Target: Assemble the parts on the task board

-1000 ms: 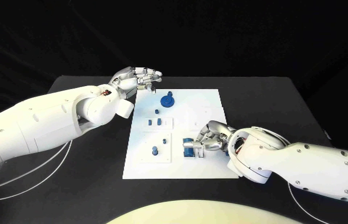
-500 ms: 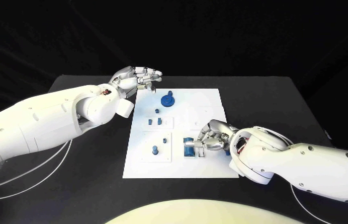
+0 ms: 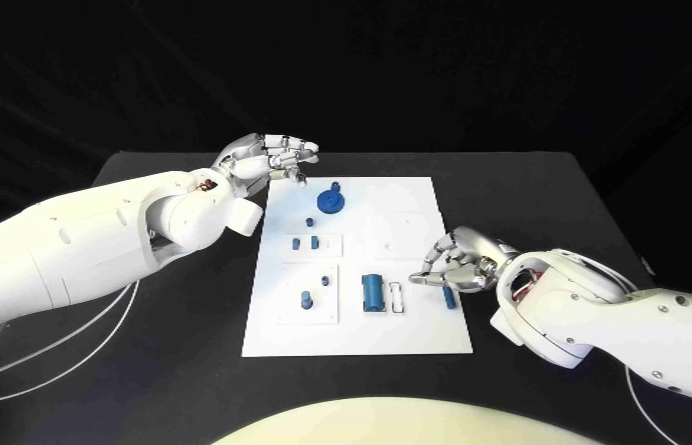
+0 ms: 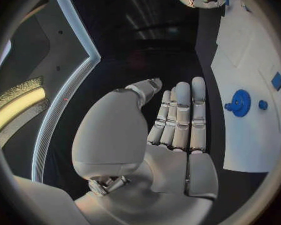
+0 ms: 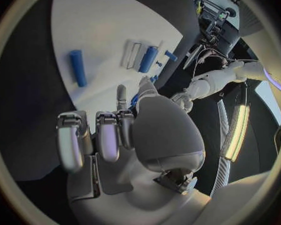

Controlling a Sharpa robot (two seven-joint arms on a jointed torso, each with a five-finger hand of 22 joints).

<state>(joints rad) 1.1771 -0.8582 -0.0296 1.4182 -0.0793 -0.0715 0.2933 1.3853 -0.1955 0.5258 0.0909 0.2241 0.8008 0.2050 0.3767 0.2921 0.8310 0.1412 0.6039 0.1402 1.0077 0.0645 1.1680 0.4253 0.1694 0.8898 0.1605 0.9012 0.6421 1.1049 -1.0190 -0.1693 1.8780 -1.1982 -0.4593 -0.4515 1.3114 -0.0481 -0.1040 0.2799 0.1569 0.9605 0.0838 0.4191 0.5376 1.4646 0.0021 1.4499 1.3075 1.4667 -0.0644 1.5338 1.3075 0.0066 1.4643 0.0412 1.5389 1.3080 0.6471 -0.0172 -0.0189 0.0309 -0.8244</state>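
Observation:
The white task board [image 3: 411, 215] lies mid-table. On it a blue cylinder [image 3: 374, 290] sits in its holder beside a narrow slot [image 3: 397, 296], and a second blue cylinder [image 3: 449, 296] lies near the board's right edge. My right hand [image 3: 462, 261] hovers just above that second cylinder with its fingers curled in and nothing in them. In the right wrist view both cylinders [image 5: 78, 67] [image 5: 148, 59] show on the board [image 5: 97, 25]. My left hand [image 3: 271, 157] hangs off the board's far left corner, fingers straight [image 4: 181, 115], holding nothing. A blue gear [image 3: 332, 201] [image 4: 240, 103] stands near it.
Small blue pieces sit in the left column of the board: a pair [image 3: 303, 243] and two more [image 3: 307, 298] lower down. Black table [image 3: 548, 205] surrounds the board on all sides. My left forearm [image 3: 130, 235] lies over the table's left part.
My right hand has let go of the blue cylinder by the slot and drawn back to the right. That cylinder now lies uncovered, and a second one shows by the hand. The left hand is still.

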